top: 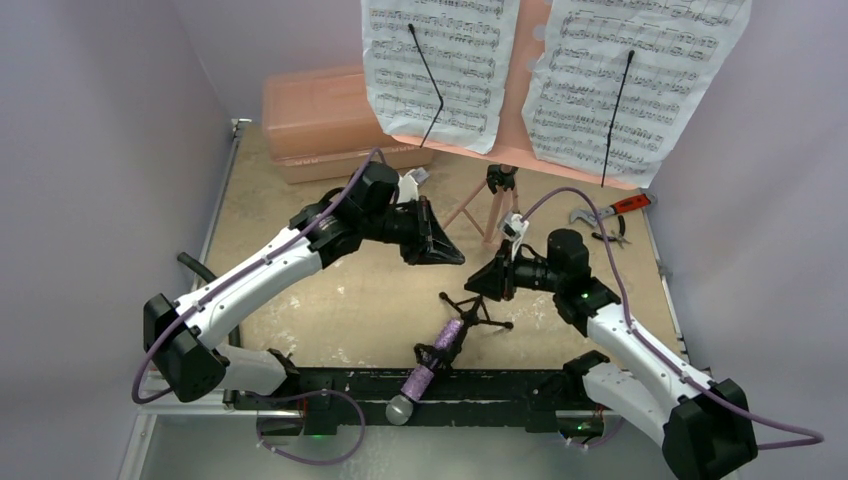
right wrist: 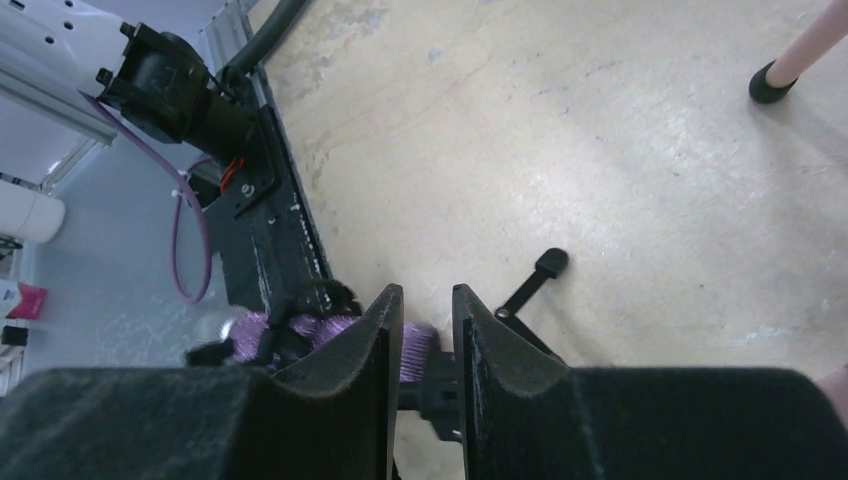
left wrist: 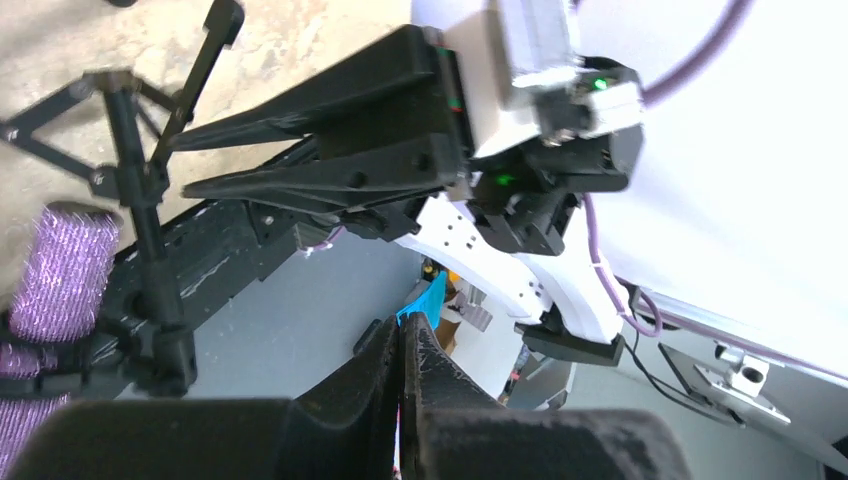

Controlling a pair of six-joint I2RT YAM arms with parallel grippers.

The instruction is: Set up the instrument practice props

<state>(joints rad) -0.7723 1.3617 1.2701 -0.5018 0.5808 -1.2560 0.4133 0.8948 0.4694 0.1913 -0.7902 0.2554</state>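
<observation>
Top external: purple glitter microphone (top: 432, 362) sits in small black tripod mic stand (top: 474, 312), both lying at the tabletop (top: 330, 300) near edge. On left gripper (top: 457, 256) jaws together, empty. On right gripper (top: 474, 286) jaws slightly apart just over the stand, clamping nothing.

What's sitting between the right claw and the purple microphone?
Top view: the spread legs of the small black tripod mic stand lie between the right claw and the purple microphone.
</observation>
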